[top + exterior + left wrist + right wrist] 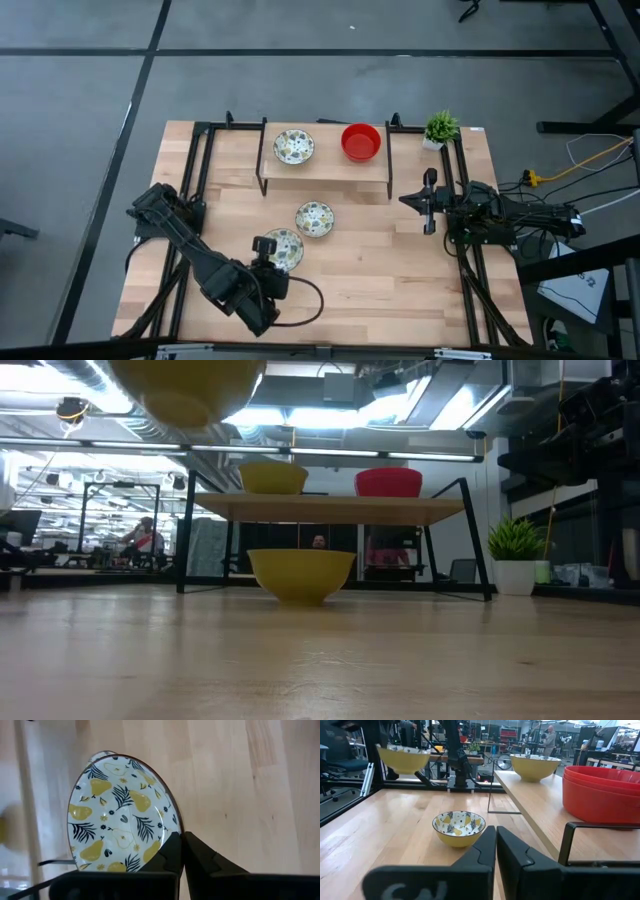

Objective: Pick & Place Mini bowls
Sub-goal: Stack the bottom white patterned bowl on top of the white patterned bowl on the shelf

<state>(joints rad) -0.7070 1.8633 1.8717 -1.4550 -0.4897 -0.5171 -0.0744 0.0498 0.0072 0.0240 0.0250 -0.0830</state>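
Pinching a patterned mini bowl (284, 249) by its rim, the left claw (181, 851) holds it lifted off the desk (380, 270) near-left (likely bound for the shelf (325, 165)). Right claw (496, 847) waits pressed together at right.

Both arms (215, 270) matte black, blocky joints; black cable (305, 300) w/ left.

Overhead, table-level, two wrist views

One patterned bowl (283, 249) hangs lifted, another (314, 218) sits mid-table, a third (293, 147) beside stacked red bowls (361, 141) on the shelf.
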